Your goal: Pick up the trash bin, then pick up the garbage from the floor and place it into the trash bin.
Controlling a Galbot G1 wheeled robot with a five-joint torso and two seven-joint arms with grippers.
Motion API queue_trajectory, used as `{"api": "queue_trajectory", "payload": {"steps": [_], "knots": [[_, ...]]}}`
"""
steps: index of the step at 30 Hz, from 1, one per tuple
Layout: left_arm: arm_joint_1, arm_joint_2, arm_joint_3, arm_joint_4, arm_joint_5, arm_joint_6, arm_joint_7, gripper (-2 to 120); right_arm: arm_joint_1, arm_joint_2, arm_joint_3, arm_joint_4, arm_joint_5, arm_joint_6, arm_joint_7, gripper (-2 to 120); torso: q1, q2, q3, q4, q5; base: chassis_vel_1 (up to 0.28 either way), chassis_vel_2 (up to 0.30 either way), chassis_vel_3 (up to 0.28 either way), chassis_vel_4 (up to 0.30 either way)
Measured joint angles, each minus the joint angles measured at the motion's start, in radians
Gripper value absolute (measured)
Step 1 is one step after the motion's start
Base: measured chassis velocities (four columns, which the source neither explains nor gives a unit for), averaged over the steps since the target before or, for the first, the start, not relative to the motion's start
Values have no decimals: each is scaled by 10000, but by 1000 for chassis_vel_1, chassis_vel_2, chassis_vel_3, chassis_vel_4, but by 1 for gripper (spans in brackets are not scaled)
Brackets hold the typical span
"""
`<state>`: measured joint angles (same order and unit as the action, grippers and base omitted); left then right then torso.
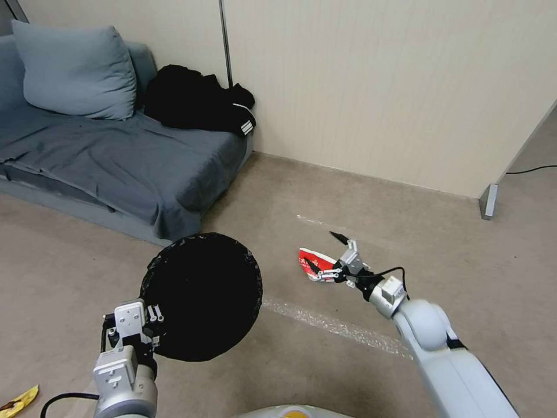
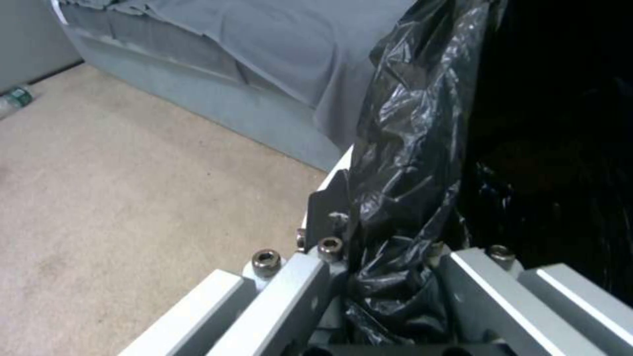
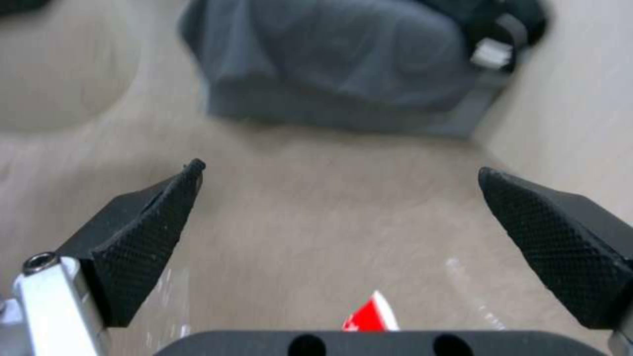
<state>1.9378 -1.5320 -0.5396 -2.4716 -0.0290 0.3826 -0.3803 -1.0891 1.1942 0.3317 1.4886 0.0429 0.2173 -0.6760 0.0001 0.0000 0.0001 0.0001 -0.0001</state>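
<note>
The trash bin (image 1: 200, 296), lined with a crinkly black bag, hangs tilted with its mouth toward me. My left gripper (image 1: 152, 328) is shut on its near rim; the left wrist view shows the fingers (image 2: 296, 291) clamping the bag (image 2: 409, 163) and the white wall (image 2: 339, 165). A red paper packet of garbage (image 1: 316, 264) lies on the carpet. My right gripper (image 1: 325, 251) hovers right over it, open. In the right wrist view, the black pads (image 3: 145, 232) are spread wide, and a corner of the red packet (image 3: 369, 316) peeks out by the palm.
A grey sofa (image 1: 116, 157) with a cushion and a black garment (image 1: 197, 101) stands at the back left against the wall. A banana peel (image 1: 20, 399) lies at the lower left. A plastic bottle (image 2: 15, 96) rests by the sofa's far side. Shiny tape (image 1: 336, 325) crosses the carpet.
</note>
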Motion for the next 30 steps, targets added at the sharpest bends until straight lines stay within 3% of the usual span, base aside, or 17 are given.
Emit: {"api": "queue_trajectory", "payload": {"steps": [7, 16, 25, 30], "knots": [[99, -16, 12, -100, 77, 7, -34, 1, 1257, 171, -620, -2388, -353, 646, -749, 100, 0, 0, 0, -2, 3, 0, 0, 0, 0], [214, -20, 21, -178, 140, 6, -56, 1, 2629, 794, -859, -4891, -461, 651, -921, 100, 0, 1, 0, 0, 2, 0, 0, 0, 0], [264, -32, 19, -191, 157, -29, -96, 1, 3537, 1061, -997, -6652, -187, 383, -689, 100, 0, 0, 0, 0, 3, 0, 0, 0, 0], [263, -39, 67, -191, 193, -38, -109, 1, 3700, 1035, -929, -6911, -226, 308, -581, 100, 0, 0, 0, -1, 1, 0, 0, 0, 0]]}}
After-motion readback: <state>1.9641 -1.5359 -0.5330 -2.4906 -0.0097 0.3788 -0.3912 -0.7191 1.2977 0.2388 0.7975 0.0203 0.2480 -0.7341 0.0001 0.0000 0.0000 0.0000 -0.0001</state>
